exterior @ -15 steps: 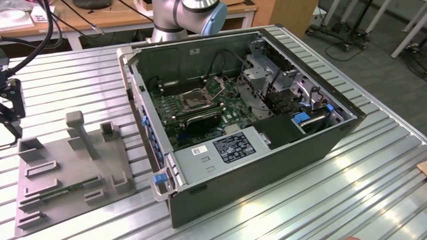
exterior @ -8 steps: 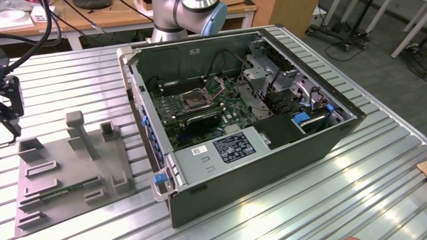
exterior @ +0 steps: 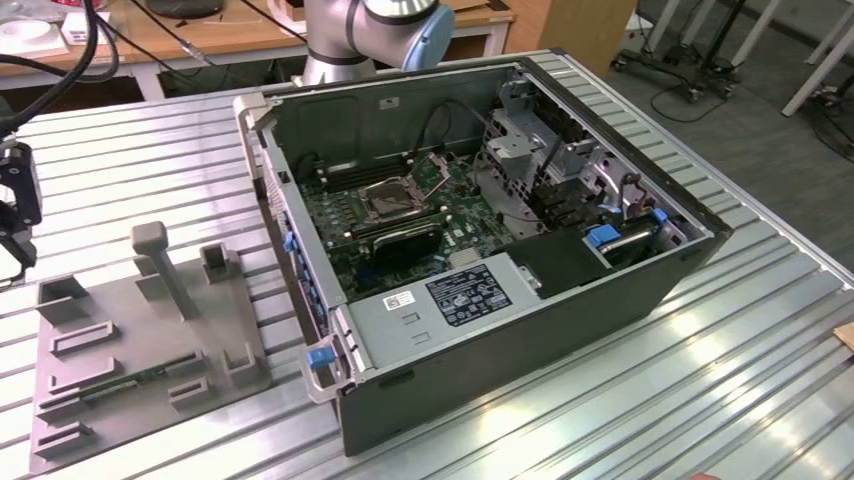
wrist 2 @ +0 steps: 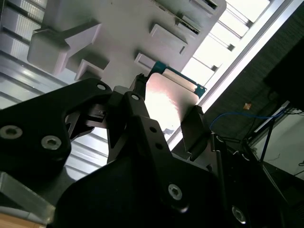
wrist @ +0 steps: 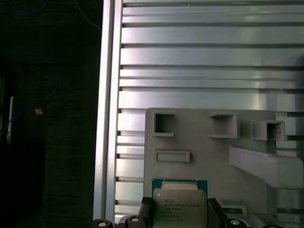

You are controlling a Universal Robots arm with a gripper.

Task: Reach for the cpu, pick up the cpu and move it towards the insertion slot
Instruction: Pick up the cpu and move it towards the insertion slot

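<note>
The cpu, a thin square chip with a pale metallic face and a green rim, sits between my gripper's two black fingers. In the second wrist view the gripper is shut on the cpu, one finger pressing each side. It hangs over the near edge of a grey fixture plate. The insertion slot, a shiny metal frame with a dark centre, lies on the green board inside the open computer case, well toward the exterior view's right of my black tool body.
The grey fixture plate carries upright posts, square recesses and a green memory stick. The open computer case stands on the ribbed metal table. The table's edge rail drops to dark floor beside the plate.
</note>
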